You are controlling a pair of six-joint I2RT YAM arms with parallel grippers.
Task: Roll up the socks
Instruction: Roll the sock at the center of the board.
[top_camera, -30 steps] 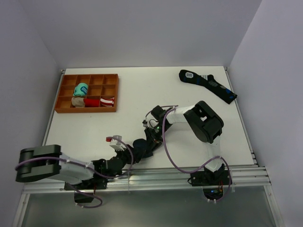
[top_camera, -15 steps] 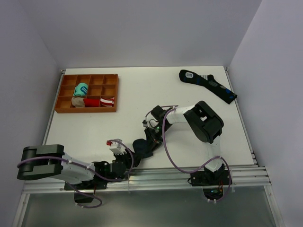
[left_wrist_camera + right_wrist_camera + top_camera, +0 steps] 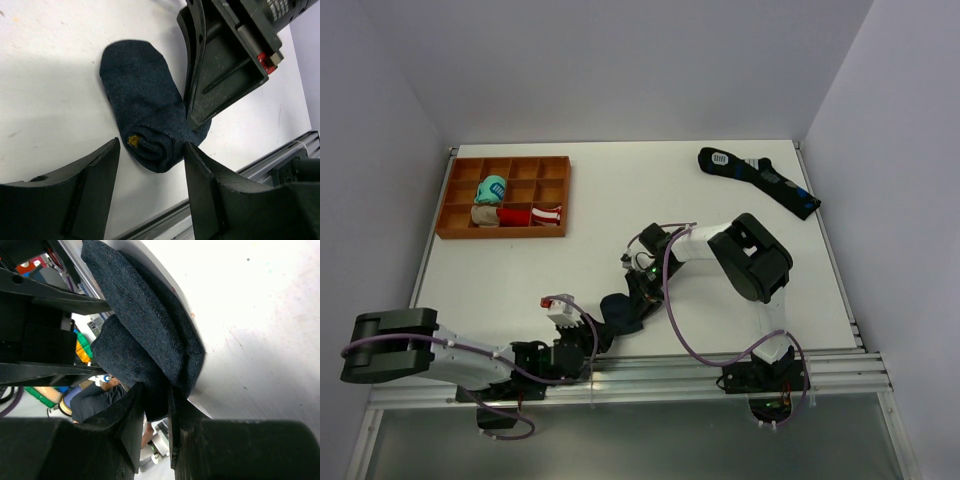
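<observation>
I see the socks (image 3: pixel 620 312) lying on the white worktop (image 3: pixel 620 200) close to its near edge, between the two arms, with the end toward my left camera curled into a thick roll showing a small yellow speck and the other end flat. My right claw (image 3: pixel 156 407) is closed on a fold of the dark fabric, while my left claw (image 3: pixel 152 146) stands open with the rolled end in the gap between its tips, and I can't tell whether they touch it. Farther off, an orange tray (image 3: pixel 554 172) holding rolled bundles (image 3: pixel 505 213) sits at the far left and a longer dark sock (image 3: pixel 760 180) lies at the far right
</observation>
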